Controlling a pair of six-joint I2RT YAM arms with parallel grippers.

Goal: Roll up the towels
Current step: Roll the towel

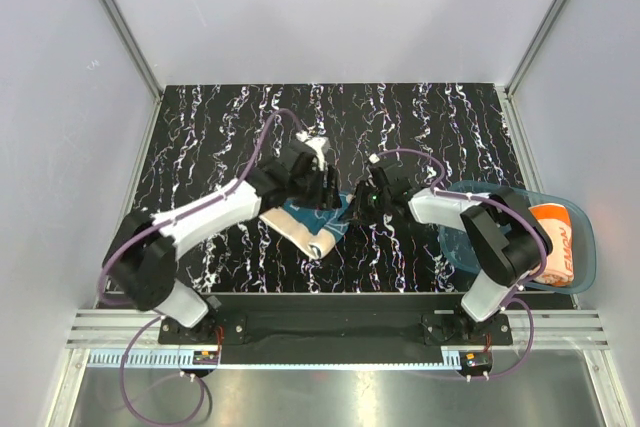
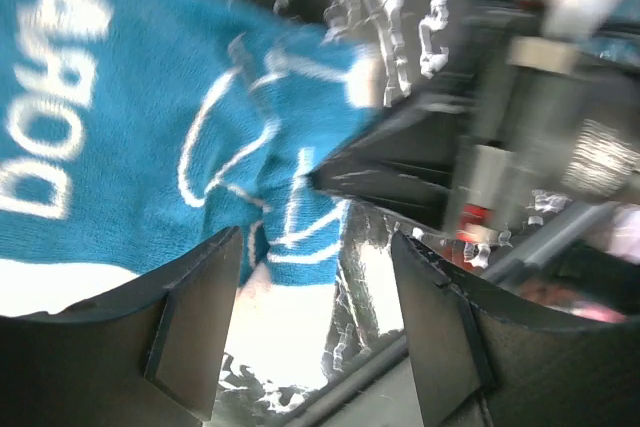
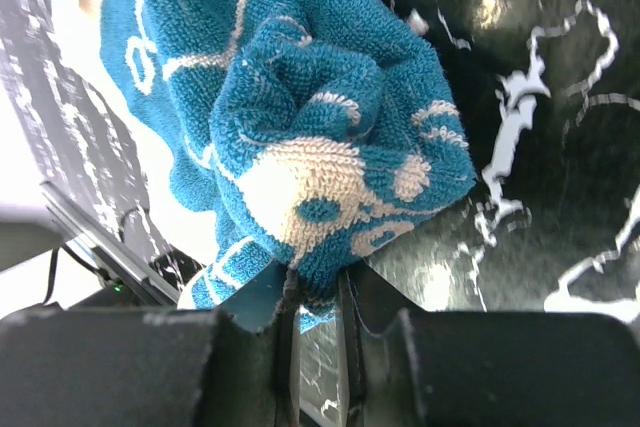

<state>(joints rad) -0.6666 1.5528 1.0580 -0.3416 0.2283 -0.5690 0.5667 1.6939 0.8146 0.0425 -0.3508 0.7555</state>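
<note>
From above, the teal towel [image 1: 318, 229] lies on the worktop [image 1: 200, 127] between the two arms, partly bunched, with its cream underside turned up at the near edge. The left tool [image 1: 328, 190] sits over its far edge and the right tool [image 1: 362, 205] at its right corner. The orange towel [image 1: 553, 235] rests in the blue tray [image 1: 585, 259] at the right and looks already rolled, so the teal one is the step in hand.

At the left wrist, the fingers [image 2: 195, 322] stand spread apart with nothing clamped. Teal cloth with white swirls fills the frame beyond them, and the other arm's dark tool shows blurred to the right.

At the right wrist, the tool is clenched on the towel's edge. Above that pinch the cloth is gathered into a loose lump, not a neat coil.

The roll looks barely begun. The next move probably calls for the right tool to let go of its pinched edge. The left tool should press or hold the cloth so that it coils without sliding.
</note>
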